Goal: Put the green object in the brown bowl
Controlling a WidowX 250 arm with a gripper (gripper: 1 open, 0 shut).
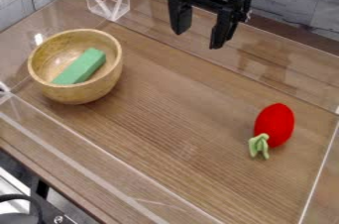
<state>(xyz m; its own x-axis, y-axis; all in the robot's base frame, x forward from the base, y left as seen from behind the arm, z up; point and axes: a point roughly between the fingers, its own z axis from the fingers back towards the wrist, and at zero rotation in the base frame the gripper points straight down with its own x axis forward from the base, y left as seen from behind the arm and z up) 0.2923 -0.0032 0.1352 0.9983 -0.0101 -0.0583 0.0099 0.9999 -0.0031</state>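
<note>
The gripper's [209,32] two black fingers stand apart above the wooden table [172,119], with nothing held between them, up and to the right of the brown bowl [74,66] as the camera sees it. Inside that round, light tan bowl with its thick wall lies the green object [83,66], a plain, smooth-looking block, longer than it is wide, lying slantwise. Well apart from the bowl, to its right and nearer the camera, lies a red strawberry [275,124] with a light green top.
</note>
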